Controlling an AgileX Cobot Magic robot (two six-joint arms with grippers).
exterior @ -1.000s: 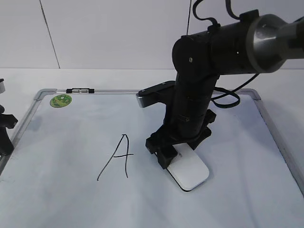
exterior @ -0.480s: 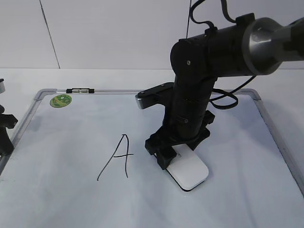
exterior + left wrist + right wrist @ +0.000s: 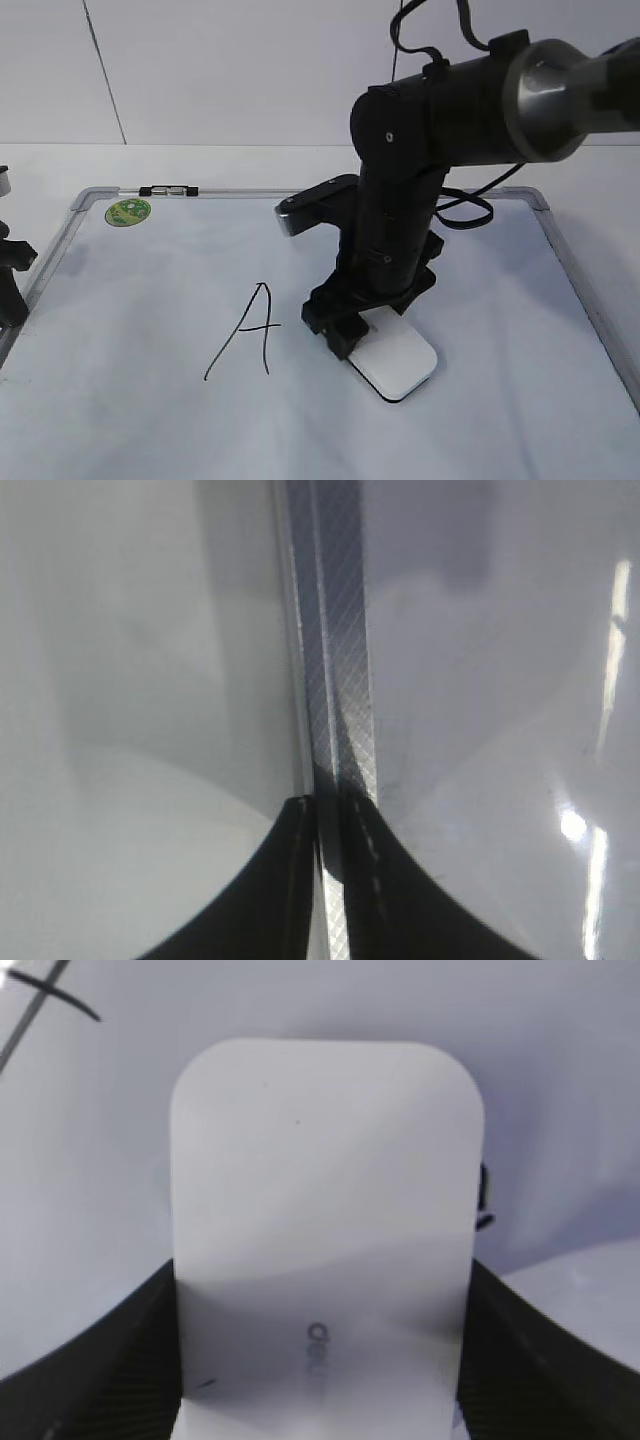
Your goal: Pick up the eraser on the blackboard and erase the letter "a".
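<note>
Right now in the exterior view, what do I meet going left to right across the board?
left gripper → green sticker → handwritten letter → right gripper → eraser → the blackboard's right frame edge.

eraser [image 3: 398, 363] rear hidden, small grey mark [image 3: 316, 1357] blurred

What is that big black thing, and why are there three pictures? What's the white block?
It is a robot arm. One picture looks at the table from the front; the other two come from little cameras on the robot's wrists. The right gripper, its hand, pinches a white eraser that rests on a whiteboard. A black letter A is drawn beside it. The left gripper waits at the board's metal edge, holding nothing.
</note>
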